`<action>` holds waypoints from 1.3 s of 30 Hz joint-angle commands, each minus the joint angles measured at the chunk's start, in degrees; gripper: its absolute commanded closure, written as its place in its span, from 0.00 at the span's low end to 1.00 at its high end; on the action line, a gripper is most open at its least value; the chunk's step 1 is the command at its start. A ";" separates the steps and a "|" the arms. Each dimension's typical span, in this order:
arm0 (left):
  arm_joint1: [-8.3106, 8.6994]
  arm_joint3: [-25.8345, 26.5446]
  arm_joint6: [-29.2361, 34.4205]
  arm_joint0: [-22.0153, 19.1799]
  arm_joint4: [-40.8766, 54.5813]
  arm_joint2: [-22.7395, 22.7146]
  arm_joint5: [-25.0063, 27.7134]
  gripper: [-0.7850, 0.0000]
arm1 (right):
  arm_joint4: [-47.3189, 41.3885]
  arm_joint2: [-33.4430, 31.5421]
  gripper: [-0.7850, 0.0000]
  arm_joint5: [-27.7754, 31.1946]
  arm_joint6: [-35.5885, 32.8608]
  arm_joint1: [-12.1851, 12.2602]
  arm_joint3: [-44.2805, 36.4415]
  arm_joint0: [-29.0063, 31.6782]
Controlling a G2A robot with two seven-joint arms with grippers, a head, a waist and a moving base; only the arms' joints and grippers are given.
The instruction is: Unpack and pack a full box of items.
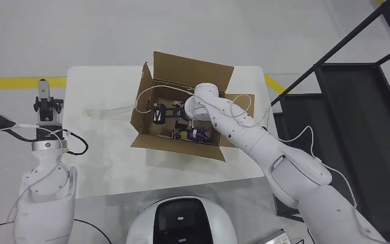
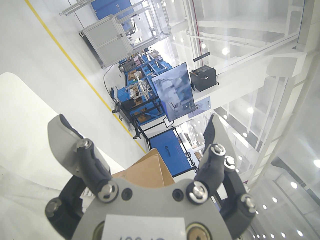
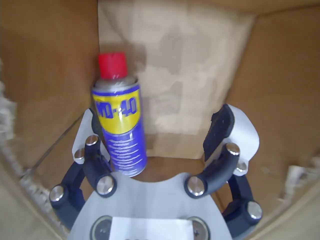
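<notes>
1. White desk [image 1: 103, 91], with the open cardboard box [image 1: 189, 70] sitting a bit right of the middle.
2. Right hand [image 3: 156, 116] is down inside the box, fingers spread wide, not gripping anything.
3. Left hand [image 2: 136, 123] hangs just off the desk's left edge, also wide open and empty.
4. Spray can [image 3: 118, 126], blue and yellow with a red cap, is tucked in a box corner, between the right hand's fingers and just beside one.

White table [image 1: 103, 165], black stairs [image 1: 347, 85]
</notes>
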State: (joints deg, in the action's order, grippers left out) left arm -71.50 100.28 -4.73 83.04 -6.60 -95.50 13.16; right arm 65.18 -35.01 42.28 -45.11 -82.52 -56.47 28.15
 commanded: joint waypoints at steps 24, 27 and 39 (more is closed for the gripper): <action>0.00 0.00 0.00 0.00 0.00 0.00 0.00 0.00 | -2.44 -62.61 0.00 4.75 30.23 15.94 -55.17 54.77; 0.00 0.00 0.00 0.00 0.00 0.00 0.00 0.00 | 1.26 -65.63 0.00 0.32 35.66 15.84 -55.97 60.09; 0.00 0.00 0.00 0.00 0.00 0.00 0.00 0.00 | 1.22 -67.98 0.00 -4.30 39.32 15.63 -54.68 65.84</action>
State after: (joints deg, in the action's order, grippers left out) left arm -71.50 100.28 -4.73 83.04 -6.60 -95.50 13.16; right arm 66.41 -103.00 37.98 -5.79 -66.88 -111.15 93.98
